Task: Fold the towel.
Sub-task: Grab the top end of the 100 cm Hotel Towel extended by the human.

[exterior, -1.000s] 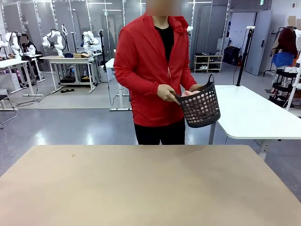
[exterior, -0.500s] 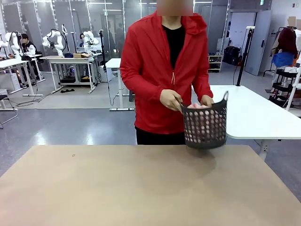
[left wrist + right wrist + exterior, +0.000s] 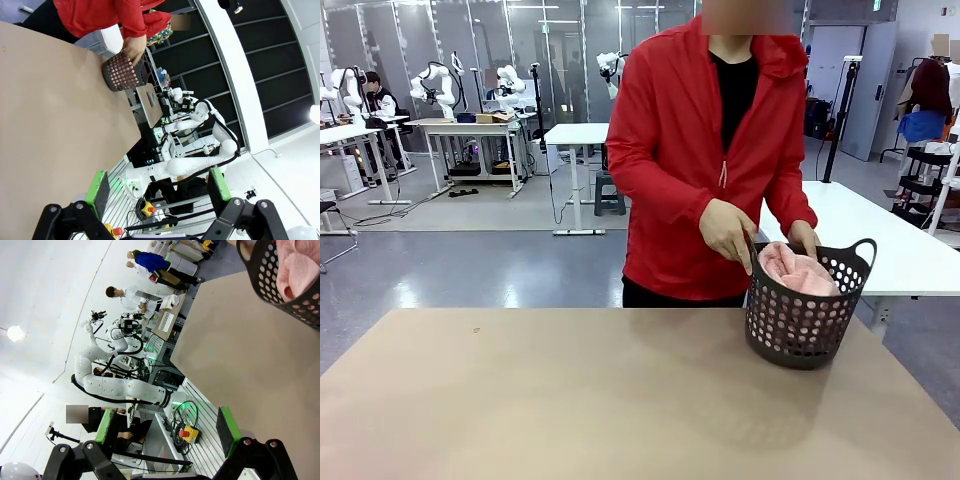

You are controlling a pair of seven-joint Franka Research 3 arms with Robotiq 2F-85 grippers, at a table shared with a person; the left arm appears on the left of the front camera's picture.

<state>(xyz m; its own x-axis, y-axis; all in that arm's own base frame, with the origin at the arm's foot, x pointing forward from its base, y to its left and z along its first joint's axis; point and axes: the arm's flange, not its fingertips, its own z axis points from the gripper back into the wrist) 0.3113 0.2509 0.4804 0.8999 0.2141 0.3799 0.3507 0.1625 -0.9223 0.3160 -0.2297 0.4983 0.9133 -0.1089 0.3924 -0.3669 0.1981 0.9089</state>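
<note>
Towel (image 3: 798,270) sits bunched in basket (image 3: 795,338); left hand (image 3: 157,187) and right hand (image 3: 165,426) spread, seemingly empty.

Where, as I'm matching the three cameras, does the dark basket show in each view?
Front view: the basket is right of centre, at the far edge of the table, with a person's hand on its rim.
Left wrist view: basket upper left of centre, below the red sleeve.
Right wrist view: basket in the top right corner, cut off by the frame.
Shared landmark: the tan table.
</note>
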